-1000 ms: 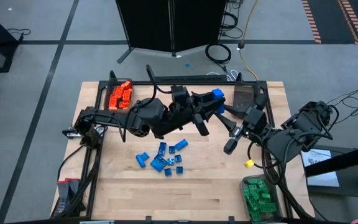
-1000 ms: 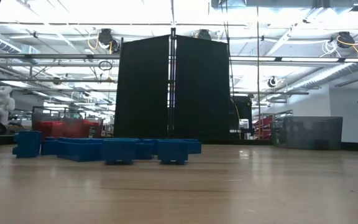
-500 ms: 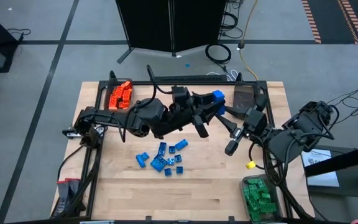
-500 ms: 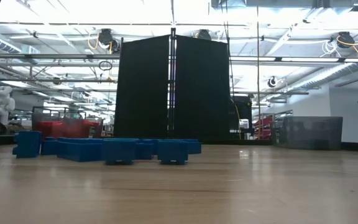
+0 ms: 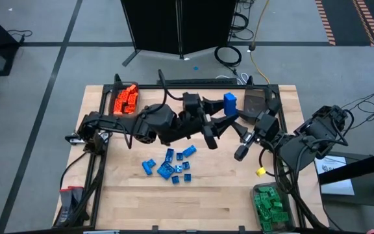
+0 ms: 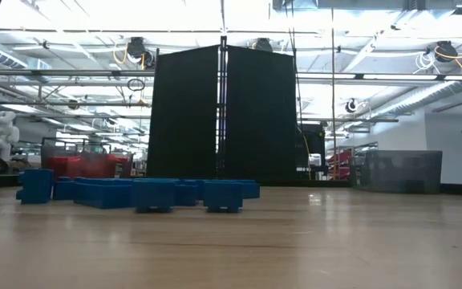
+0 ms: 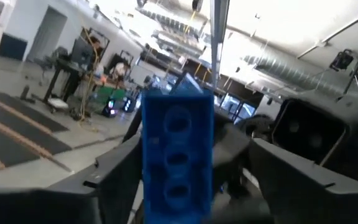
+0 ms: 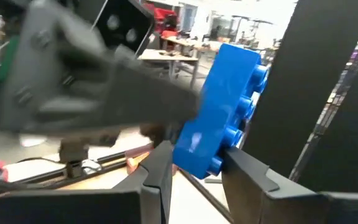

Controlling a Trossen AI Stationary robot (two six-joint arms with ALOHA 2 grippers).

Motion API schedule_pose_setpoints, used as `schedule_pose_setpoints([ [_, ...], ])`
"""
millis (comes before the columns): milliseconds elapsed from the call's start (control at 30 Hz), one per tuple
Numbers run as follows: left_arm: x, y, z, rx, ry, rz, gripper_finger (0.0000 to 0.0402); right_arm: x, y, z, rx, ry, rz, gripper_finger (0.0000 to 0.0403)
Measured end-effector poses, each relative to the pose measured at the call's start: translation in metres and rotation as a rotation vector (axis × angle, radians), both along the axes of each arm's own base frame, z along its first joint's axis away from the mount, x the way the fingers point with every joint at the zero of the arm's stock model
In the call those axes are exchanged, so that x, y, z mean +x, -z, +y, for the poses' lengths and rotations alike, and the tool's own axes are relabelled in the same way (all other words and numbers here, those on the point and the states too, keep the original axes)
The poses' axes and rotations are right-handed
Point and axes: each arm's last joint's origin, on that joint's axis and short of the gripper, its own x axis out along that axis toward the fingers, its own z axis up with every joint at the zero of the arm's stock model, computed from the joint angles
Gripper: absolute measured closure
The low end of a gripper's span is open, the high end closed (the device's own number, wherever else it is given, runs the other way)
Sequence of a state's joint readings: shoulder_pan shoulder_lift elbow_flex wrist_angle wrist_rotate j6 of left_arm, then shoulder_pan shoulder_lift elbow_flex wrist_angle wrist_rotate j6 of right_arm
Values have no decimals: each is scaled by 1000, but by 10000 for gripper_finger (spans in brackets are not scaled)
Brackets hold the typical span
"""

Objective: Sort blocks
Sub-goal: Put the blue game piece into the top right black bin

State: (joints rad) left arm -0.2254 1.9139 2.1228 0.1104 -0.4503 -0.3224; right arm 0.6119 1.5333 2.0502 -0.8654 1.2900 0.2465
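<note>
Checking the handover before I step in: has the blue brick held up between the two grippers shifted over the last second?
Yes, slightly. In the high view the blue brick sits a little nearer the dark bin than before, pinched by the right gripper; the left gripper has opened.

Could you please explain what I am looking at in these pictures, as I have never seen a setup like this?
Two dark robot arms work at a wooden table. One picture looks straight down, one looks level across the tabletop, and one comes from each arm's wrist. Loose blue blocks lie mid-table. Orange blocks fill a bin at one corner, and green blocks fill another at the opposite corner. Above the table, the right gripper is shut on a single blue block, while the left gripper stands open on either side of it.
</note>
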Motion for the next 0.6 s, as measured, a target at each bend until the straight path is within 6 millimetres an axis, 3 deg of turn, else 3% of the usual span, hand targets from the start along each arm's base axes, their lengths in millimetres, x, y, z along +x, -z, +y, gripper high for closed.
schedule_pose_setpoints([
  [133,2,4,0,1,8,26,88,-2,-1,1,-9,28,-10,308],
  [367,1,4,1,28,-4,50,84,-3,-1,0,-26,47,-3,308],
  [600,-25,-5,6,170,5,233,84,-14,3,-12,-64,218,-35,308],
])
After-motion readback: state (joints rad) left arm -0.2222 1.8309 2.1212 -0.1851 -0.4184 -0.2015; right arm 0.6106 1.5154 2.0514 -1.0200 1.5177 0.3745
